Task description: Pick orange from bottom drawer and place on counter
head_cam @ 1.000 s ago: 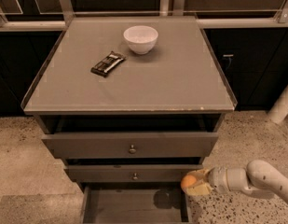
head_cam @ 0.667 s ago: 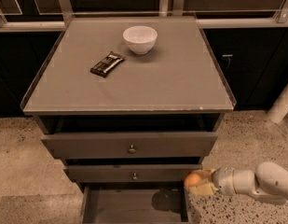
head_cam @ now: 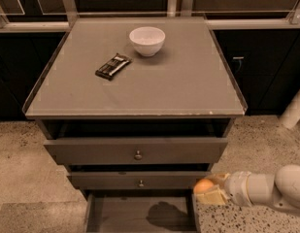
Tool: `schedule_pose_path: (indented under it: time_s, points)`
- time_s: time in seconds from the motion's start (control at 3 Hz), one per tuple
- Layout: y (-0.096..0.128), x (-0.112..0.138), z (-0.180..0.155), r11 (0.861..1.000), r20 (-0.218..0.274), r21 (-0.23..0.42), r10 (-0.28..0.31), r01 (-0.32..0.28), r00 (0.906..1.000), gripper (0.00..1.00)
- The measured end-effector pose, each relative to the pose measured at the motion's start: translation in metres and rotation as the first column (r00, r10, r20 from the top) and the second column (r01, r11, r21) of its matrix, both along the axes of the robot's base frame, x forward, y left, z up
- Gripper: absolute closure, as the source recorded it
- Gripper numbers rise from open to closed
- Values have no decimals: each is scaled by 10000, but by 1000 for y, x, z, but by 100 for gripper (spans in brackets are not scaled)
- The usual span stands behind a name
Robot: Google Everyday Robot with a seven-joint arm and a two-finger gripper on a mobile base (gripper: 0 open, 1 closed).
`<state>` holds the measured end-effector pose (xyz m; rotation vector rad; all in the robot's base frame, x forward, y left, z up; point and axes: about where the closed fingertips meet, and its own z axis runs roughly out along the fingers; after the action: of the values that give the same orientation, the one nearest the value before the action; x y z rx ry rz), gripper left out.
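The orange [head_cam: 203, 185] is a small round fruit held between the fingers of my gripper [head_cam: 208, 190], at the right edge of the open bottom drawer [head_cam: 115, 215], just above its right wall. My white arm [head_cam: 266, 191] reaches in from the lower right. The drawer's flat floor shows only a dark shadow. The grey counter [head_cam: 178, 86] lies above, well clear of the orange.
A white bowl [head_cam: 147, 41] stands at the back middle of the counter, and a dark snack bar [head_cam: 113, 66] lies to its left. Two wider drawers with round knobs [head_cam: 138, 155] are partly pulled out above the bottom one. Speckled floor lies on both sides.
My gripper with the orange has shifted slightly to the right and a little up, away from the drawer's inside. The camera view has not shifted.
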<state>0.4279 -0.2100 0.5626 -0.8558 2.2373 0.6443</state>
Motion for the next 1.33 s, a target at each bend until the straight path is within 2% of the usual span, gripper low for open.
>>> schedule_pose_path:
  time_s: [0.33, 0.67, 1.0, 1.33]
  points:
    - [-1, 23, 69, 9885, 72, -1362, 670, -654, 9977, 100]
    - [-1, 23, 68, 9887, 59, -1352, 665, -651, 9978, 100]
    - [11, 28, 109, 9788, 727, -1824, 1075, -927, 9915, 100]
    - [36, 37, 183, 9356, 1128, -3140, 2057, -1615, 9721, 100]
